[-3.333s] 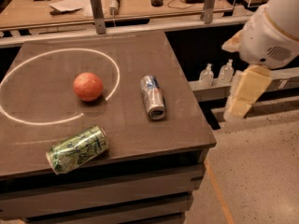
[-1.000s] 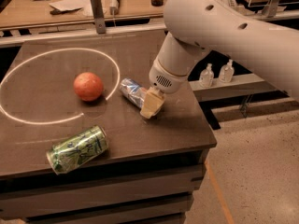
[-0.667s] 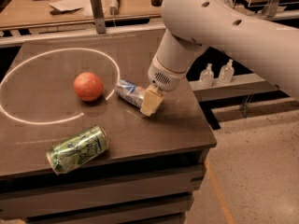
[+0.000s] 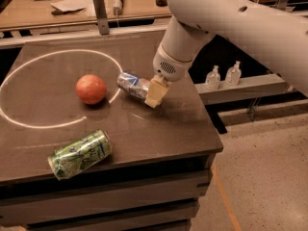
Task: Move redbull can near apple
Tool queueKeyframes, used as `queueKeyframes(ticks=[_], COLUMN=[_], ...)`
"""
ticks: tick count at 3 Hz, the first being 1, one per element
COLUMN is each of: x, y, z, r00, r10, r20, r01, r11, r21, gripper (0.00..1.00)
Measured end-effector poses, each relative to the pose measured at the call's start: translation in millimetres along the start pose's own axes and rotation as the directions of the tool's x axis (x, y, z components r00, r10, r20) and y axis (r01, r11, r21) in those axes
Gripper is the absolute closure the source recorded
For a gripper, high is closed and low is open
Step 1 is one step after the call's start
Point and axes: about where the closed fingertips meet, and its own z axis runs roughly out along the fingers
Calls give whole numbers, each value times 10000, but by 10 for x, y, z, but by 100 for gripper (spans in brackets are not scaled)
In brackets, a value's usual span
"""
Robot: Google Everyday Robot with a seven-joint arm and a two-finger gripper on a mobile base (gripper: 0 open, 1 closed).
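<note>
The redbull can [image 4: 131, 84], slim, silver and blue, lies on its side on the dark table [image 4: 159, 134], its left end pointing toward the apple. The apple [image 4: 91, 89], round and reddish-orange, sits just left of the can with a small gap between them. My gripper [image 4: 155, 92] is at the can's right end, low over the table, its cream-coloured finger [image 4: 157, 90] in front of the can. The white arm comes down from the upper right and hides the rest of the can's right end.
A larger green patterned can [image 4: 80, 154] lies on its side near the table's front left. A white ring [image 4: 53, 54] is marked on the tabletop around the apple. The table's right edge is close to the gripper. Two small bottles [image 4: 224, 76] stand on a low shelf to the right.
The arm came in from the right and reached the can. The can has turned and slid left, ending close to the apple. The apple and green can have not moved.
</note>
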Motion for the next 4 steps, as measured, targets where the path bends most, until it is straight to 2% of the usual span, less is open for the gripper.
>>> queueKeyframes(ticks=[1, 3, 4], x=[-78, -378, -461], y=[-63, -36, -22], z=[-36, 120, 234], r00=[9999, 9990, 9987], r10=[-103, -443, -501], r20=[100, 46, -45], r01=[103, 443, 500], r11=[9999, 9990, 9984], r21=[32, -114, -251], gripper=[100, 100, 84])
